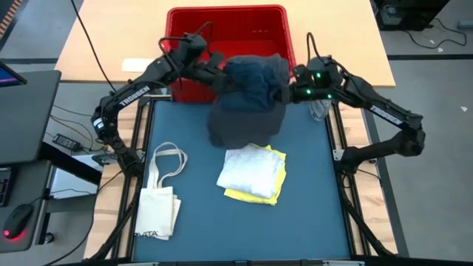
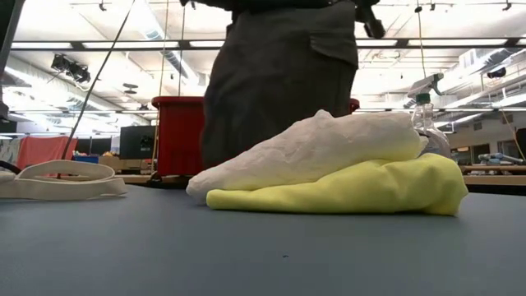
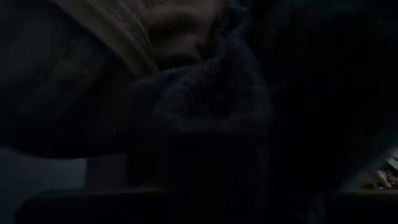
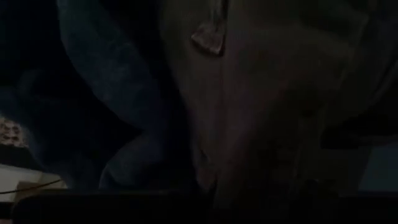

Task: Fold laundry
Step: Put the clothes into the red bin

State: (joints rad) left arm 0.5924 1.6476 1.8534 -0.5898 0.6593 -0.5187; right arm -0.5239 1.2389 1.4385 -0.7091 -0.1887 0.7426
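Both tools, left [image 1: 219, 74] and right [image 1: 290, 90], grip the dark grey garment [image 1: 244, 118] hanging above the table [image 1: 310, 214]

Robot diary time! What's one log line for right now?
step: lifting dark grey garment over table far edge | left end effector: at its left side | right end effector: at its right | white garment on yellow garment: mid-table

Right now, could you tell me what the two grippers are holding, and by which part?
Both hold the dark grey garment by its top edge: left gripper at one end, right gripper at the other. It hangs between them; the fingers are hidden in cloth.
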